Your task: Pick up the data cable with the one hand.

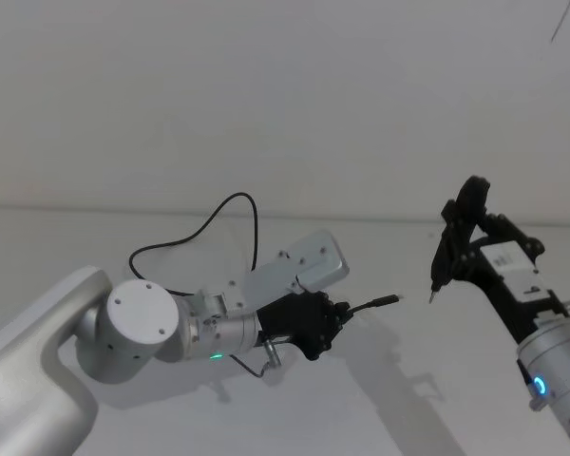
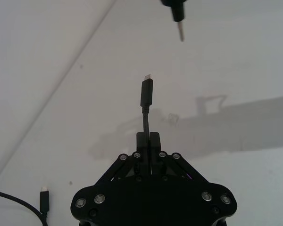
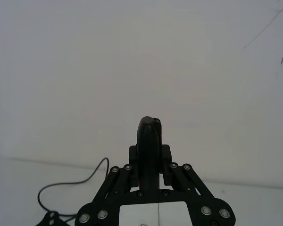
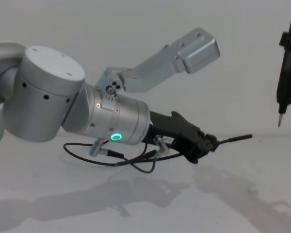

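Observation:
The data cable [image 1: 237, 201] is a thin black cord that loops across the white table behind my left arm. My left gripper [image 1: 337, 316] is shut on it close to one end. That end's slim plug [image 2: 146, 92] sticks straight out past the fingertips, above the table, and also shows as the plug [image 4: 240, 138] in the chest view. The cable's other plug [image 2: 45, 200] lies on the table. My right gripper [image 3: 150, 153] is raised at the right, shut on a black stick tool [image 1: 444, 256] whose pin tip points down a short way beyond the held plug.
The table [image 1: 380, 399] is plain white and meets a white wall behind. Slack cable [image 4: 111, 161] lies under my left wrist. A short grey wire [image 1: 266, 366] hangs from that wrist. The stick tool [image 4: 285, 92] hangs at the chest view's right edge.

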